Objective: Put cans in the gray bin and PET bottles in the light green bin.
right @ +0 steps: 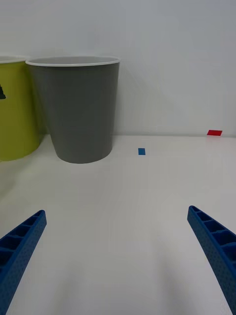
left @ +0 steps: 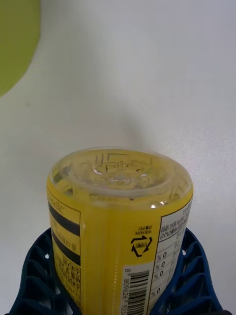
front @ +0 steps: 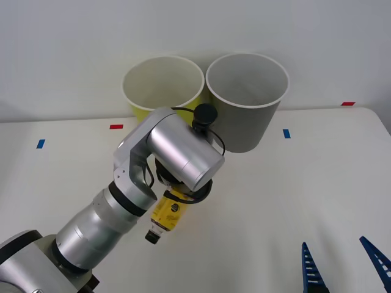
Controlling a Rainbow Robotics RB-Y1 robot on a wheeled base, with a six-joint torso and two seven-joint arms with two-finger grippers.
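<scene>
One yellow PET bottle (front: pixel 167 212) sits clamped in the left claw (left: pixel 118 275), its long axis sloping cap-down toward the robot, base aimed at the light green bin (front: pixel 162 85) just beyond. Well off from that bin, the right claw (front: pixel 345 265) waits, spread wide and empty.

Yellow PET bottle (left: pixel 118 231) w/ black cap, blk-striped label; gray bin (front: pixel 247 101); yellow-green bin (front: pixel 162 85).
</scene>
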